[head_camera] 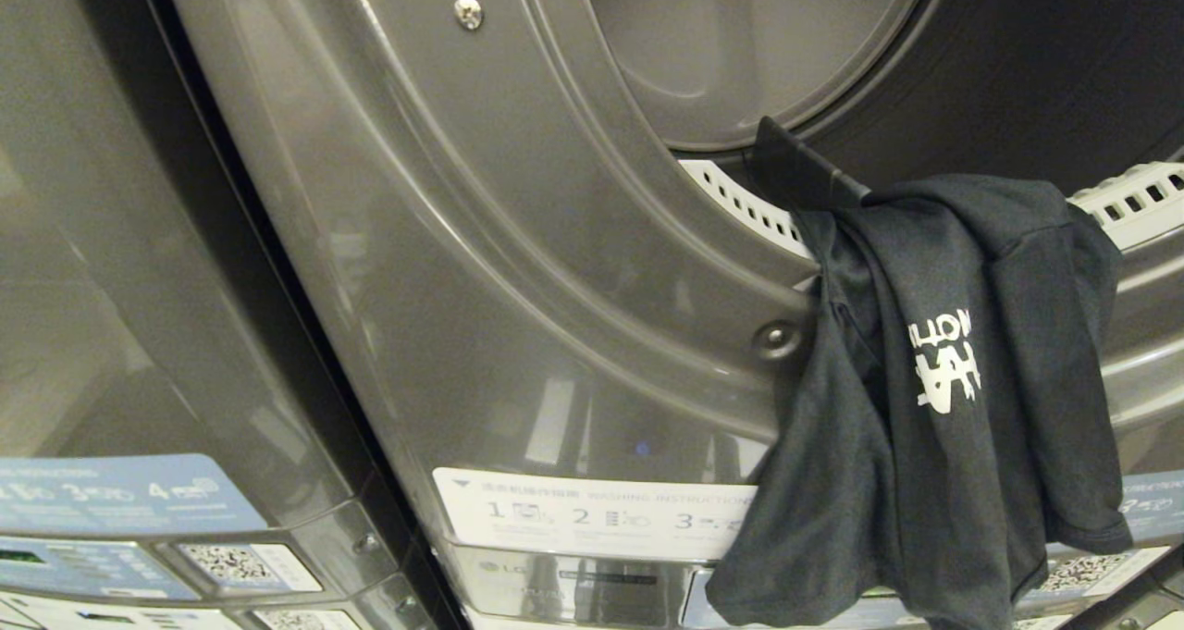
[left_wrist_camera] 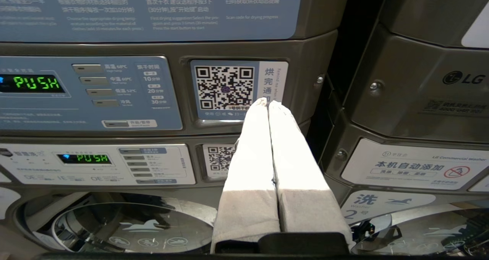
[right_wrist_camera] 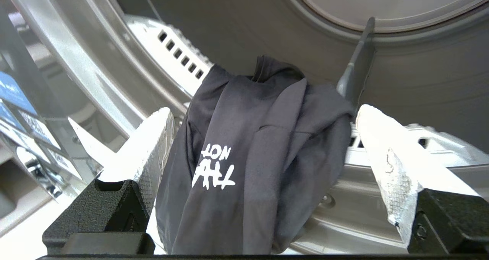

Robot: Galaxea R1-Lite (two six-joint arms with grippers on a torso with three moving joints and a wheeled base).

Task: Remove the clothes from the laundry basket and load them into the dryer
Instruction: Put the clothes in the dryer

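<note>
A black T-shirt with white lettering hangs draped over the lower rim of the dryer's round opening, part inside the drum, most of it dangling down the front. In the right wrist view the same T-shirt hangs just beyond my right gripper, which is open wide, its white fingers on either side of the cloth and not gripping it. My left gripper is shut and empty, pointing at a control panel away from the dryer. The laundry basket is out of view.
A dark baffle stands up inside the drum beside the shirt, next to a white perforated strip. An instruction label runs under the opening. A neighbouring machine stands on the left. The left wrist view shows control panels and a washer door.
</note>
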